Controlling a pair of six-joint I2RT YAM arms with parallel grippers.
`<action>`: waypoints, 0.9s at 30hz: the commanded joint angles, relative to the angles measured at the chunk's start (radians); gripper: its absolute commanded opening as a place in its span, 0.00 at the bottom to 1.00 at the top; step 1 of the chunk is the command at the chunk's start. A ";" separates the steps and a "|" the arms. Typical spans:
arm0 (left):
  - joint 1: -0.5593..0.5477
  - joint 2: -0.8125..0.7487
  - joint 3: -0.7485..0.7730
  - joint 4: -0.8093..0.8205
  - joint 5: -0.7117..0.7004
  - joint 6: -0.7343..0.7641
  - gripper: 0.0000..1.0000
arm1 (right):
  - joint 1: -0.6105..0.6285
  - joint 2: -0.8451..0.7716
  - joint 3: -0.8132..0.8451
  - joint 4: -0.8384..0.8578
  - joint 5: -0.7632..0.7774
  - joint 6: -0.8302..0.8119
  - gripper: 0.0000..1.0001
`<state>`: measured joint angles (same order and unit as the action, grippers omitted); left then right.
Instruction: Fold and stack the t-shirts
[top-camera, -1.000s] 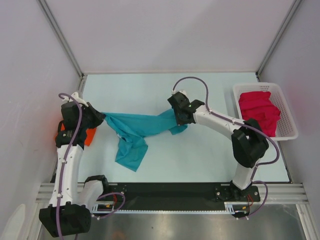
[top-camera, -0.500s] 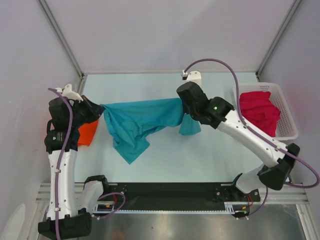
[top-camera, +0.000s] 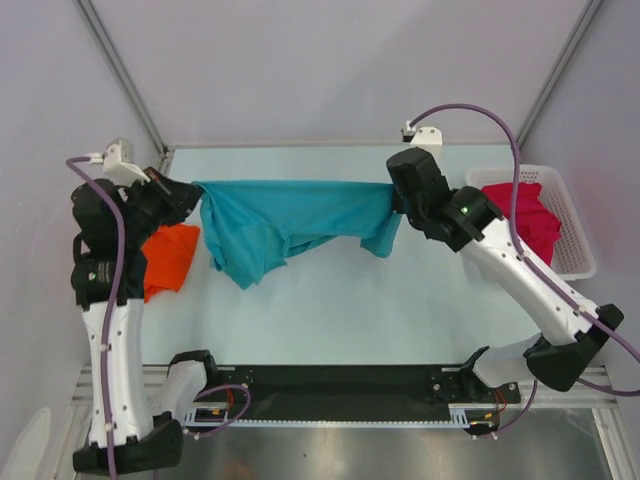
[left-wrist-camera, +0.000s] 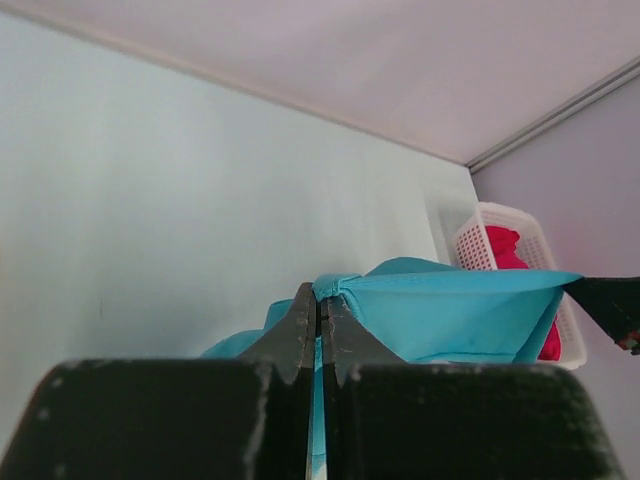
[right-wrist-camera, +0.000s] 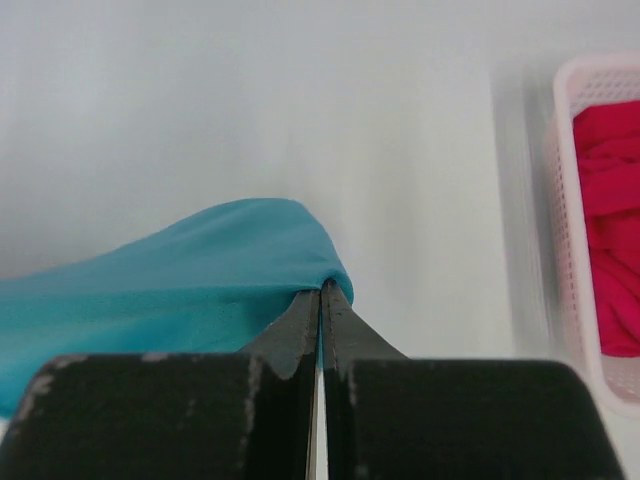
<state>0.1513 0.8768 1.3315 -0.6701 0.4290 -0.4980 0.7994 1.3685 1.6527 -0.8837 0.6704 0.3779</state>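
We hold the teal t-shirt (top-camera: 290, 215) stretched between our two arms, across the far half of the desk (top-camera: 400, 300). Our left gripper (top-camera: 197, 190), at ten o'clock, is pinched tight on one end. Our right gripper (top-camera: 392, 196), at one o'clock, is clamped on the other. The slack cloth droops toward six o'clock; we cannot tell whether it touches the desk. The orange t-shirt (top-camera: 168, 258) lies at nine o'clock beside our left arm. The magenta t-shirt (top-camera: 530, 215) sits crumpled in the white basket (top-camera: 580, 255) at three o'clock.
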 joint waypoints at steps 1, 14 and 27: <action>0.016 0.175 -0.150 0.156 0.017 -0.043 0.00 | -0.149 0.075 -0.135 0.097 -0.220 0.012 0.00; 0.024 0.901 0.023 0.345 0.050 -0.092 0.00 | -0.333 0.754 0.290 0.112 -0.384 -0.111 0.00; 0.022 1.114 0.388 0.235 0.039 -0.093 0.94 | -0.381 0.959 0.619 0.038 -0.407 -0.169 0.32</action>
<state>0.1623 2.0033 1.6756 -0.3855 0.4580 -0.5983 0.4335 2.3558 2.2696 -0.8165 0.2752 0.2371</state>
